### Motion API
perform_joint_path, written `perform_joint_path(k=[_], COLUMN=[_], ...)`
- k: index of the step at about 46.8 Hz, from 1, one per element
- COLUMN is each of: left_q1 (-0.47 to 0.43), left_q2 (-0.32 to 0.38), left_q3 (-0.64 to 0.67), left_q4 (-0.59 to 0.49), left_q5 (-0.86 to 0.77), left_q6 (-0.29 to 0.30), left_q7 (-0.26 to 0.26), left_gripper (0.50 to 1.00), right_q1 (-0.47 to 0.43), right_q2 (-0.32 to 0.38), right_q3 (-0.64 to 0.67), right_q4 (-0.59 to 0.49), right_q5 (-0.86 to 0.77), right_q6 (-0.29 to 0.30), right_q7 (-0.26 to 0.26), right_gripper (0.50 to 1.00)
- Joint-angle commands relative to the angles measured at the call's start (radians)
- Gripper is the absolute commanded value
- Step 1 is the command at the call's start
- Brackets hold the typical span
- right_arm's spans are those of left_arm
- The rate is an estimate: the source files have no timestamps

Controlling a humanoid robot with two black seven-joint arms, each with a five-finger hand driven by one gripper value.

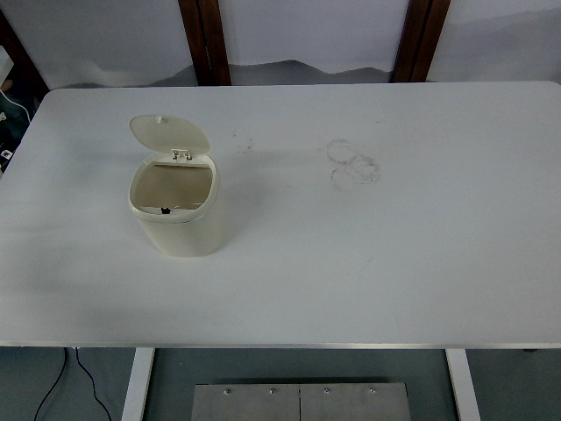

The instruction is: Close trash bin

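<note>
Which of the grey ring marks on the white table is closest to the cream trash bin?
The faint smudge just right of the cream trash bin's raised lid; the overlapping rings lie farther right.

Trash bin (pixel 177 210): cream plastic, smooth, with a soft satin sheen on the outer wall. Its lid (pixel 169 133) is the same plastic, smooth and faintly glossy on the inner face. The bin's inside looks matt and darker, tan in tone.

Table (pixel 421 254): white top, smooth and matt, like laminate. Faint grey ring marks (pixel 352 164) scuff the finish right of centre; smaller smudges (pixel 242 141) lie near the lid. The front edge carries a thin pale strip.

Table legs (pixel 138 384): white painted metal, smooth.

Plate (pixel 300 402) below the table: bare grey metal, brushed, dull.

Posts (pixel 205 39) behind the table: dark brown wood, slightly glossy.
</note>
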Motion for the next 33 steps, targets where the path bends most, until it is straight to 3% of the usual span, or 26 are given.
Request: perform_joint_path(k=[1, 33], left_q1=[0.000, 0.012], left_q2=[0.000, 0.000], left_q3=[0.001, 0.001], left_q4=[0.000, 0.000], left_q5=[0.000, 0.002], left_q6=[0.000, 0.002], left_q7=[0.000, 0.000], left_gripper=[1.000, 1.000], right_q1=[0.000, 0.000], right_q2=[0.000, 0.000], right_q3=[0.000, 0.000], right_q4=[0.000, 0.000], right_q5=[0.000, 0.000], right_q6=[0.000, 0.000], right_q7=[0.000, 0.000], right_gripper=[0.995, 0.995])
